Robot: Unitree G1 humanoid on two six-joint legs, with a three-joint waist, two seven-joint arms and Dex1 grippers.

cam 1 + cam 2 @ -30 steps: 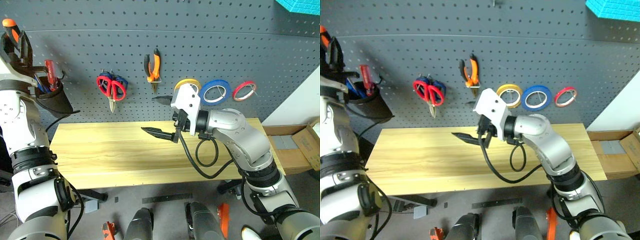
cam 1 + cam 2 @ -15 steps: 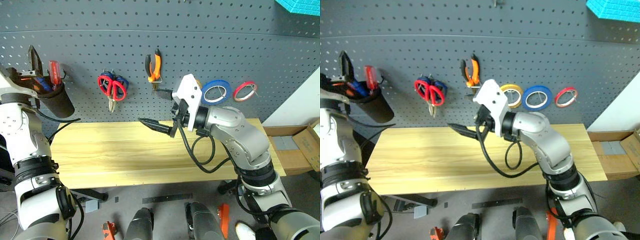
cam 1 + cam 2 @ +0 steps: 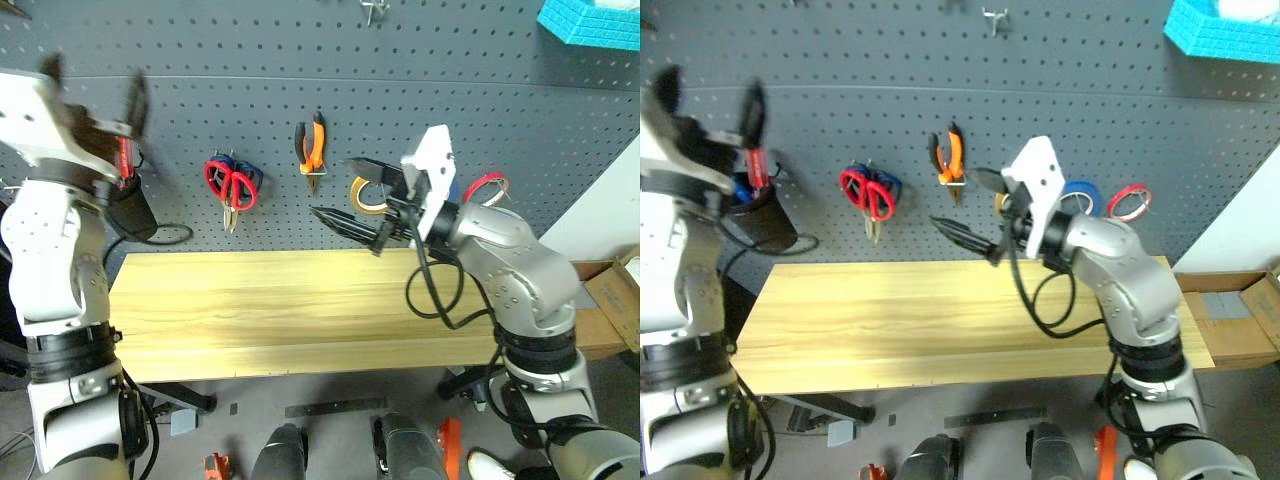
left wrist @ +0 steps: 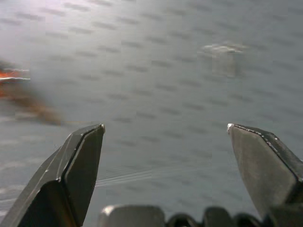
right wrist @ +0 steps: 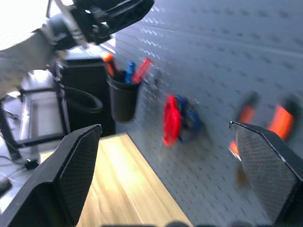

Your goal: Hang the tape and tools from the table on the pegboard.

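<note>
From the head camera, I'm seeing the left gripper (image 3: 92, 92) now standing with jaws wide apart above the black cup (image 3: 128, 212), the screwdriver (image 3: 756, 165) it carried a second ago dropped in. The tabletop (image 3: 300, 315) is lying bare, so I'm judging hanging finished. Red scissors (image 3: 230, 186), pliers (image 3: 312, 140) and blue tape (image 3: 1078, 192) are hanging on the pegboard (image 3: 400, 90).

The left wrist camera is facing blurred pegboard, jaws parted, empty.

The right wrist camera is showing the right gripper (image 3: 352, 190) spread too, empty, facing the cup; nothing is blocking.
</note>
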